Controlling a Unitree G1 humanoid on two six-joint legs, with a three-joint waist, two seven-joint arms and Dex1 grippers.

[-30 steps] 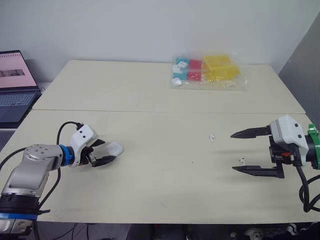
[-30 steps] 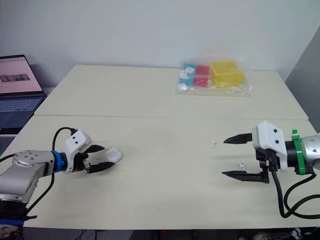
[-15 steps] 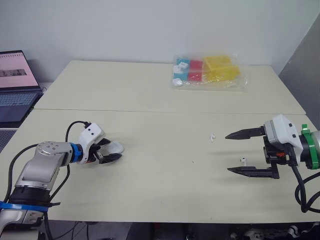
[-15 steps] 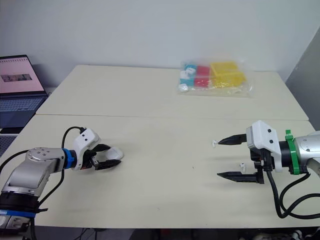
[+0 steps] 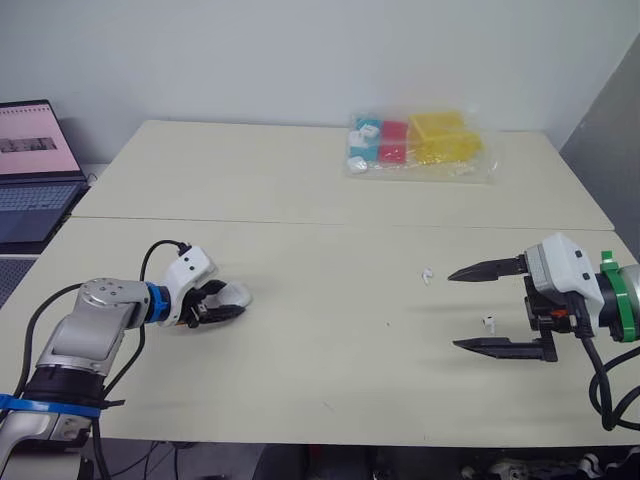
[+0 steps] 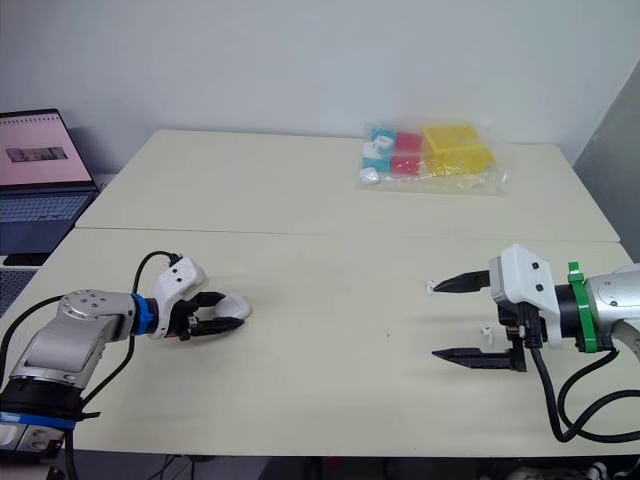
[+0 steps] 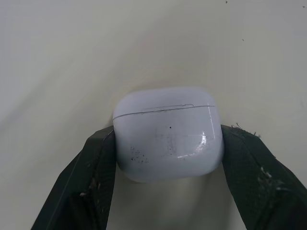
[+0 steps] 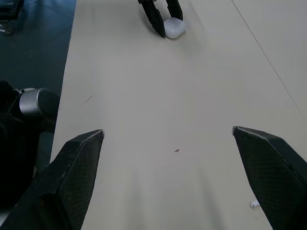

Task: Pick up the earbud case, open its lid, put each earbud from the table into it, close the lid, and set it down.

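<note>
Far left, off the table edge: an open laptop. On the left part of the beige table, the left gripper is clamped on the white earbud case. In the left wrist view both black fingers press the case's two sides, and the lid seam is shut. The case sits low at the table surface; can't tell if it is lifted. At the back, right of centre, a clear bag of coloured blocks. One earbud lies on the table just off the right gripper's upper fingertip. A second earbud lies between that gripper's fingers, nearer the lower one. The right gripper is spread wide and holds nothing.
</note>
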